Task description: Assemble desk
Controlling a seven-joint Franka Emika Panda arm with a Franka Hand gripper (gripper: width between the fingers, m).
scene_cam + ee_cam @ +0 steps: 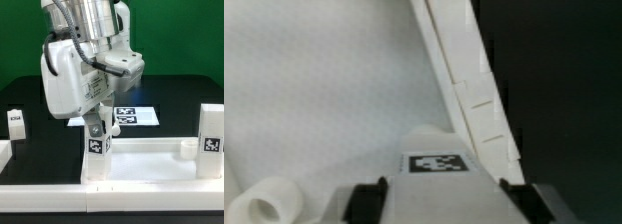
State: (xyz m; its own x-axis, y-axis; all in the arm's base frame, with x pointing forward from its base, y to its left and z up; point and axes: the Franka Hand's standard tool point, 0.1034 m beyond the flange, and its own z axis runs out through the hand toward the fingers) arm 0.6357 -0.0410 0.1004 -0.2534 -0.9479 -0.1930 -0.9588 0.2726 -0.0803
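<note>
The white desk tabletop (150,162) lies flat with its rim up; the wrist view shows its inner face (331,100) and rim (468,90). My gripper (95,126) is shut on a white tagged leg (96,148), held upright at the tabletop's corner on the exterior view's left. In the wrist view the leg (441,188) fills the gap between the dark fingers (370,200) of the gripper (445,197), tag facing the camera. A round socket (267,206) shows beside it. Whether the leg sits in a socket is hidden.
A second leg (209,136) stands upright at the exterior view's right, and another leg (15,122) lies at the left. The marker board (137,115) lies behind the tabletop. White border rails (110,192) run along the front. The arm's bulky body hangs over the middle.
</note>
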